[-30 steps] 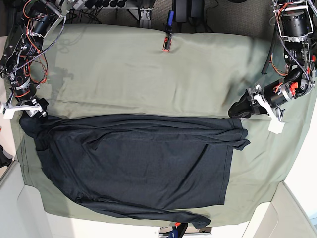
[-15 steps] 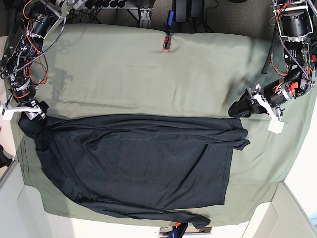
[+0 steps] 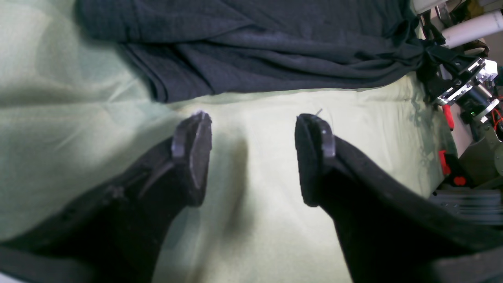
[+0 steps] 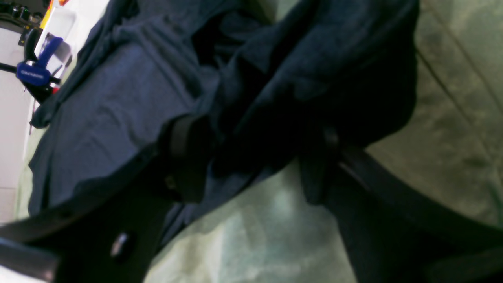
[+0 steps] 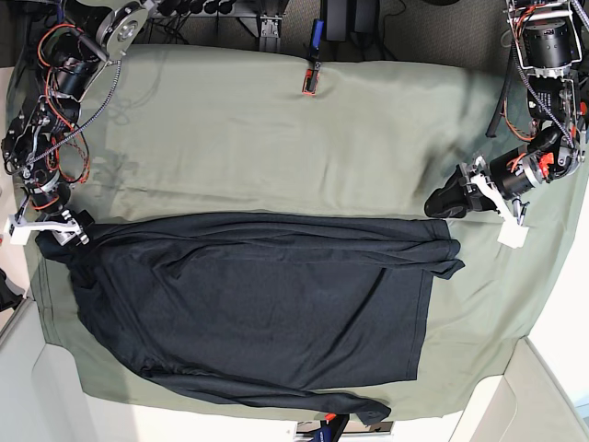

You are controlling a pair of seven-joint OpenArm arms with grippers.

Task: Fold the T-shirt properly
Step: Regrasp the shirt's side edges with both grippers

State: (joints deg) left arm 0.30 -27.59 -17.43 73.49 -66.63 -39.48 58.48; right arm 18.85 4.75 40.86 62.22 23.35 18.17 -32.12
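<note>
The dark T-shirt (image 5: 258,304) lies spread on the sage-green cloth (image 5: 276,138), sleeves folded in along its far and near edges. On the base view's right, my left gripper (image 5: 434,207) hovers over the cloth just beyond the shirt's far right corner. In the left wrist view the left gripper (image 3: 253,153) is open and empty, with the T-shirt (image 3: 255,51) a short way ahead. My right gripper (image 5: 75,232) is at the shirt's far left corner. In the right wrist view the right gripper (image 4: 251,161) has its jaws wide apart, with bunched T-shirt (image 4: 118,98) fabric lying loose between the fingertips.
A red and blue clamp (image 5: 311,78) holds the cloth at the far edge; another clamp (image 5: 322,428) sits at the near edge. The blue clamp (image 4: 35,72) also shows in the right wrist view. Bare green cloth stretches beyond the shirt. White walls border both near corners.
My right gripper has shifted toward the near side at the shirt's left corner, and its jaws have spread wider. That corner now lies lower and flatter. The left arm has not moved.
</note>
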